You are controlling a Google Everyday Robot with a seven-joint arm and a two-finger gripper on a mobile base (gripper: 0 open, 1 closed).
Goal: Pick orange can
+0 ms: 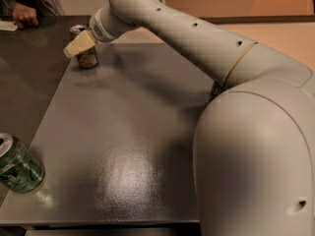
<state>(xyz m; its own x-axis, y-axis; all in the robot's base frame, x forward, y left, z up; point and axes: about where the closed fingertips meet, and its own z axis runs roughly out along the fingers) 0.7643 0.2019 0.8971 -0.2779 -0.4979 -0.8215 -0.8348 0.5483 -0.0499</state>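
The orange can [88,59] stands upright at the far left of the dark table [128,132]. It is brownish orange, with its silver top [78,29] showing behind the gripper. My gripper [78,44] is at the end of the white arm [187,33], which reaches in from the right. The gripper sits right at the can's upper half and covers part of it. I cannot tell whether it touches the can.
A silver-and-green can [17,163] stands upright at the table's near left edge. A person's hand [24,16] rests on the adjoining dark table at the far left, next to a white object [6,26]. The robot's large white body [256,161] fills the right side.
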